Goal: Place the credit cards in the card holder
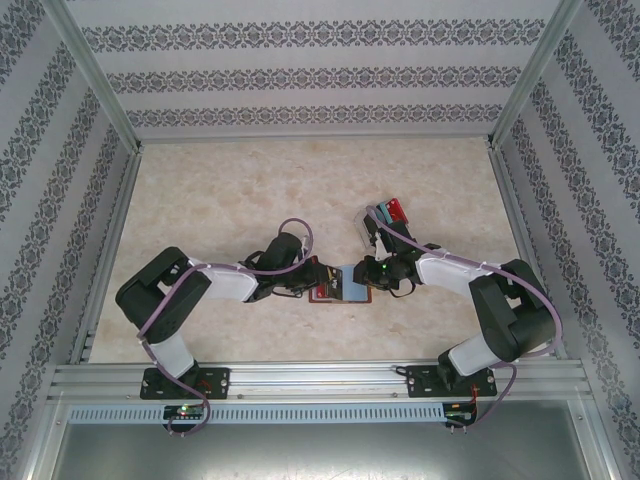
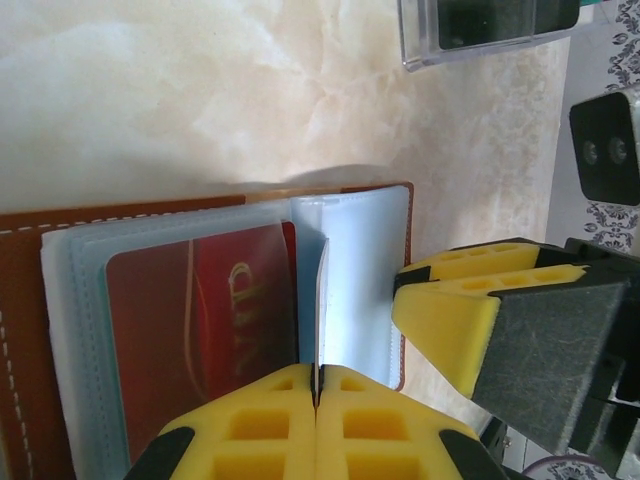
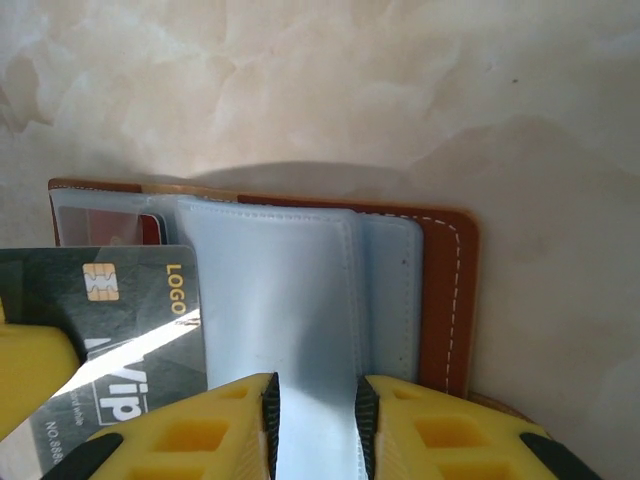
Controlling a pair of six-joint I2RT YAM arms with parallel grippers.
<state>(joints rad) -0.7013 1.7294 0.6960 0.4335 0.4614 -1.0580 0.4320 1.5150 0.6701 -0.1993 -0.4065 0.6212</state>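
Lying open on the marbled table (image 2: 200, 100), the card holder (image 3: 452, 290) bares its clear sleeves; a red card (image 2: 200, 320) sits inside one; the left gripper (image 2: 316, 385) is clamped on a dark grey card (image 3: 110, 310) standing over the holder's sleeves; the right gripper (image 3: 315, 400) hovers above the holder's right end, jaws apart.

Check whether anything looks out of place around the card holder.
One thing: the dark grey card is not in a sleeve. The left gripper pinches it on edge above the open card holder, beside the red card already sleeved. Otherwise nothing looks spilled or damaged.
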